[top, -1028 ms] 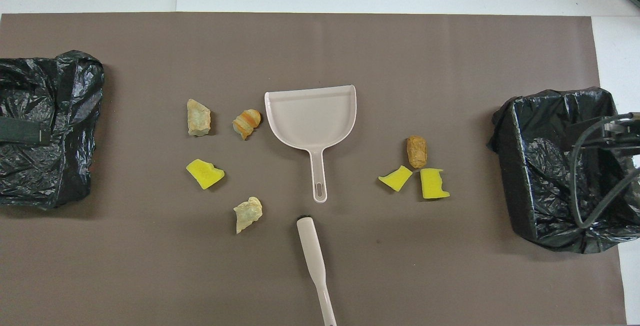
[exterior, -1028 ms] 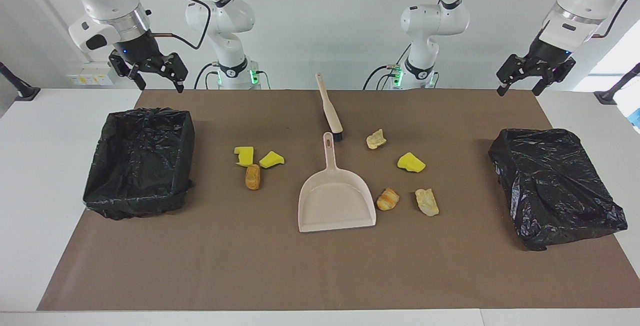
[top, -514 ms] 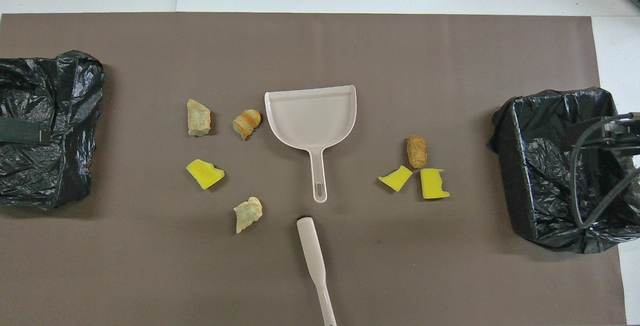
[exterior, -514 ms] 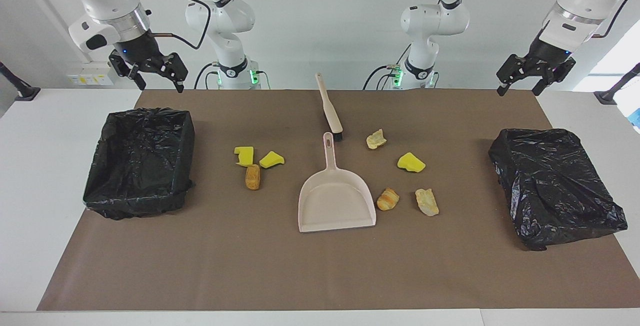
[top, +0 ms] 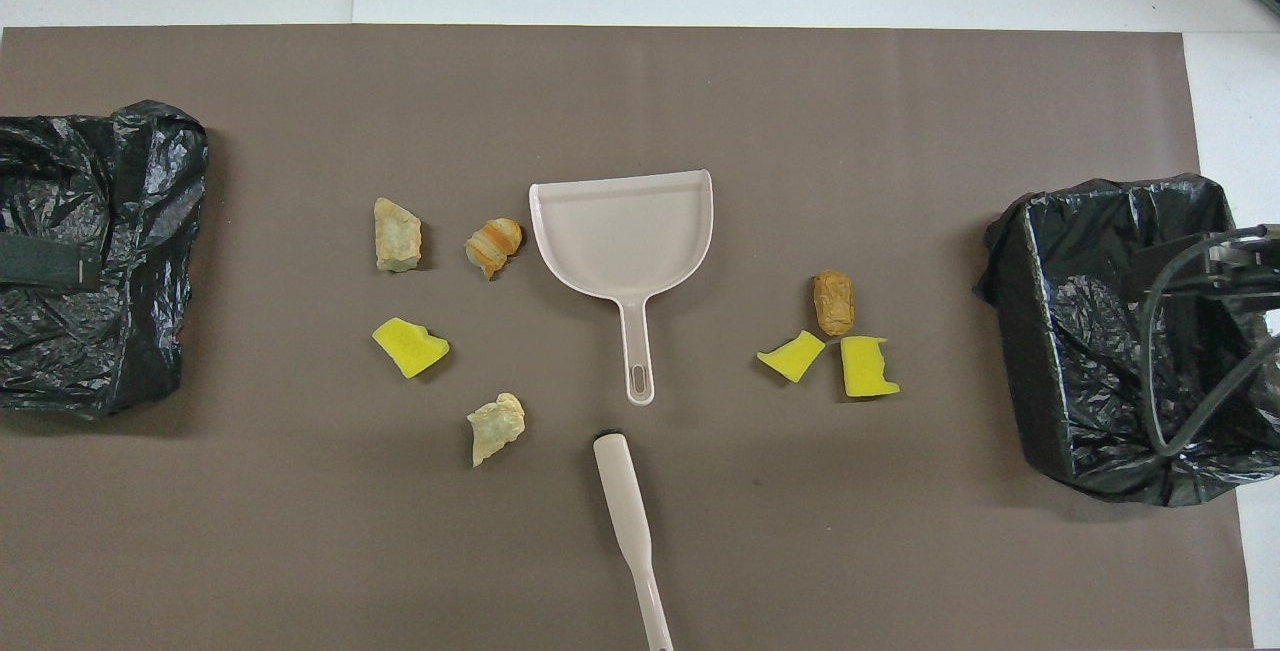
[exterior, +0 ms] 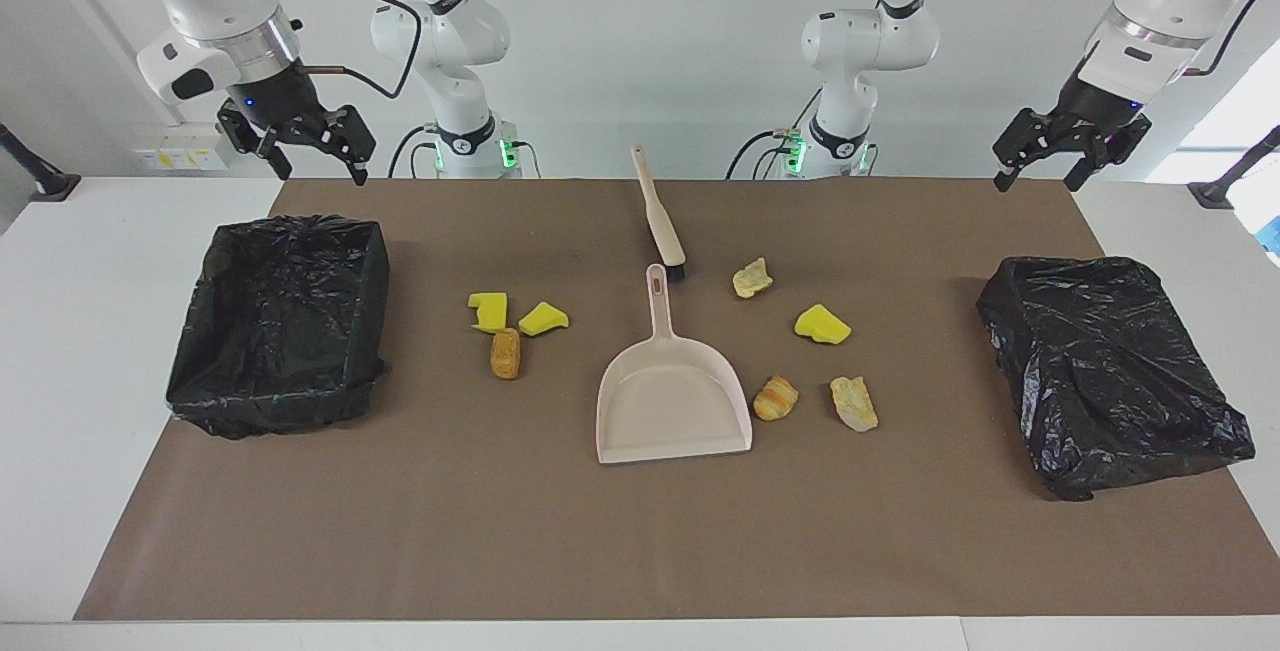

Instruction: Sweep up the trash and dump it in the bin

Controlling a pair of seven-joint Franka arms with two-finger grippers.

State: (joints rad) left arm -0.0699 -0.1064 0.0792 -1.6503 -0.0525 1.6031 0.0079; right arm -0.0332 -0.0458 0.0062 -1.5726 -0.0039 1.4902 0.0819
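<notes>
Both arms up, nothing held. Right gripper (exterior: pixel 313 162) spread, above the black-lined bin (exterior: pixel 280 321). Left gripper (exterior: pixel 1040 168) spread too, at its own end, above the crumpled black bag (exterior: pixel 1105 371). Trash well away from both grippers, on the brown mat (exterior: pixel 500 511) mid-table. Three pieces toward the right gripper's end: two yellow foam chunks (exterior: pixel 489 311) (exterior: pixel 543 318), one brown bread lump (exterior: pixel 506 353) touching. Four toward the left gripper's end: pale lump (exterior: pixel 752 278), yellow chunk (exterior: pixel 822 325), croissant-like lump (exterior: pixel 776 398), pale lump (exterior: pixel 854 403). Beige dustpan (exterior: pixel 672 401) between groups, brush (exterior: pixel 660 216) at its handle end.
</notes>
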